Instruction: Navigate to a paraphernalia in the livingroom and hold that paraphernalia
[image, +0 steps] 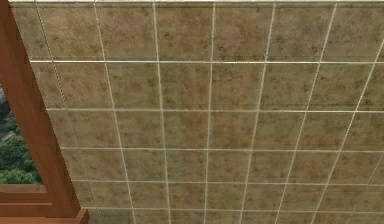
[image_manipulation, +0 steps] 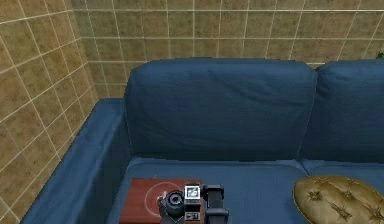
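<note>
Grasp step: gripper at 6 o'clock in the arm side view is at a flat red-brown thing lying on the sofa seat, can't tell whether it holds anything; next needs a firm lift clear of the seat

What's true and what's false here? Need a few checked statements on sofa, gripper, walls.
1. The sofa is blue. True.
2. A flat reddish-brown thing lies on the sofa's seat. True.
3. The gripper plainly holds nothing. False: the reddish-brown thing lies at or behind it, so whether it holds anything cannot be told.
4. The wall behind the sofa is plain white. False: it is tan tile.
5. A round olive-gold cushion lies on the seat at the arm side view's right. True.
6. A metal door stands at the forward view's left. False: a wooden window frame with greenery behind it.
</note>
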